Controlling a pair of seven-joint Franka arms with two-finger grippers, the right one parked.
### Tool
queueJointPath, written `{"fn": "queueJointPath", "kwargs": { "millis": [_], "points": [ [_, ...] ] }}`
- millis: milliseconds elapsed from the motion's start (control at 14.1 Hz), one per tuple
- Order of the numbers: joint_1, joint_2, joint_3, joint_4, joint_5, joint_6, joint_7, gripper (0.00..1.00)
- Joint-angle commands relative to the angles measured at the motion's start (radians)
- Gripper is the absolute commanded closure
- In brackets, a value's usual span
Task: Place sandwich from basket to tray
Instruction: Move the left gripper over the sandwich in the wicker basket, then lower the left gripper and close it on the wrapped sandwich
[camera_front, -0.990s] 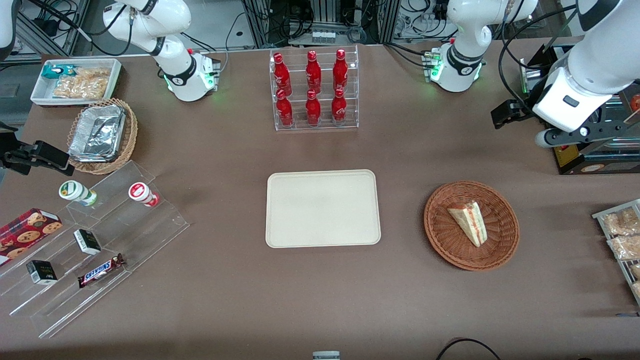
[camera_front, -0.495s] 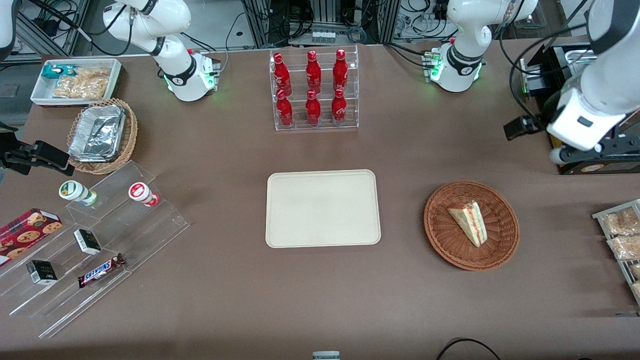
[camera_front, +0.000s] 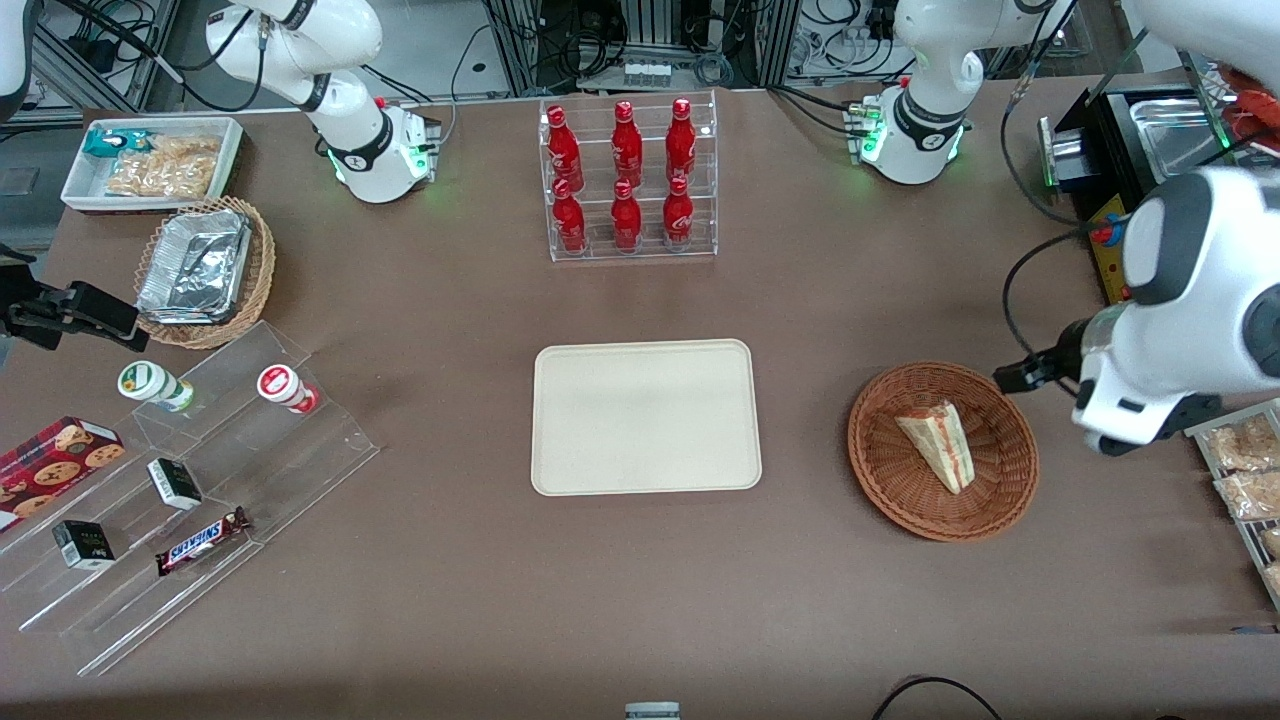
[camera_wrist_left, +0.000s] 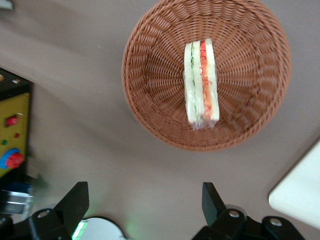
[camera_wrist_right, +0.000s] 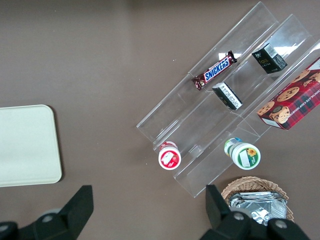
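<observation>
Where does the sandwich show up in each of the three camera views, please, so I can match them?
Front view: the sandwich lies in the basket, beside the tray, toward the working arm's end.
Left wrist view: sandwich in the basket; the open pincer hangs above bare table beside it.
Right wrist view: not in it.
Shared landmark: the tray, partly seen from both wrists.

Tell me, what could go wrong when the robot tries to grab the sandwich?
The sandwich stands on its edge in the basket, so a finger might tip it over. Its clear wrap looks slippery and could slide out of the grip. The open gripper hangs above the table beside the basket, toward the working arm's end, not over the sandwich. If it comes down short, a finger could hit the rim and shove the basket. The tray is empty.
</observation>
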Motion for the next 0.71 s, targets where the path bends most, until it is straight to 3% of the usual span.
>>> {"fn": "queueJointPath", "kwargs": {
  "millis": [0, 212, 636],
  "points": [
    [-0.004, 0.053, 0.000, -0.091, -0.020, 0.152, -0.066, 0.00],
    [0.013, 0.076, 0.011, -0.144, -0.077, 0.267, -0.106, 0.00],
    [0.010, 0.116, 0.011, -0.239, -0.077, 0.452, -0.202, 0.00]
  ]
}}
